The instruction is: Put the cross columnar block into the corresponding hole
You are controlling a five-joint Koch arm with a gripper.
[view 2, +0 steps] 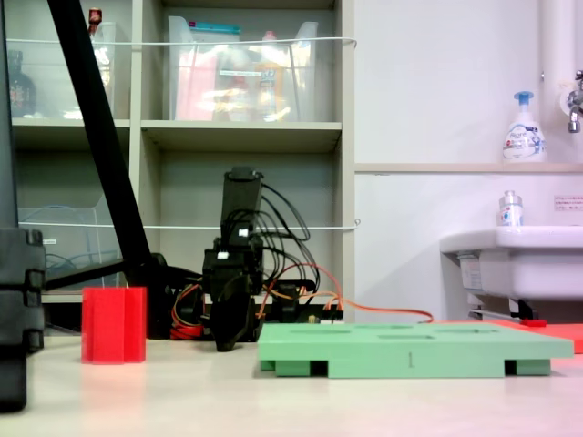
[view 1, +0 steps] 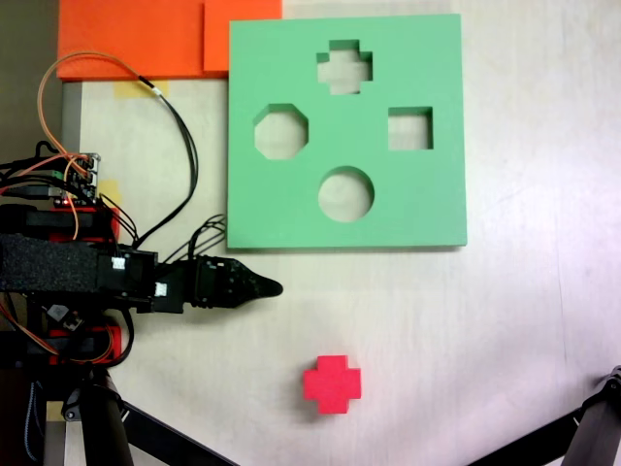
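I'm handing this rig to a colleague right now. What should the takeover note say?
Gripper: holds nothing, low over the table beside the green board; whether the jaws are open cannot be told.
Red cross block: standing free on the table, apart from the gripper and from the board.
Cross hole: empty, on the board's far side from the block.
Done: nothing yet.
Left: grasp the block, carry it over, seat it.

Desk (view 1: 524, 320): pale, matte surface; green foam board (view 1: 427, 209) lying flat toward the top in a fixed view, with plus-shaped, octagonal, square and round cutouts; red cross block (view 1: 332, 383) standing below it, well apart; orange sheets (view 1: 136, 39) at top-left corner.
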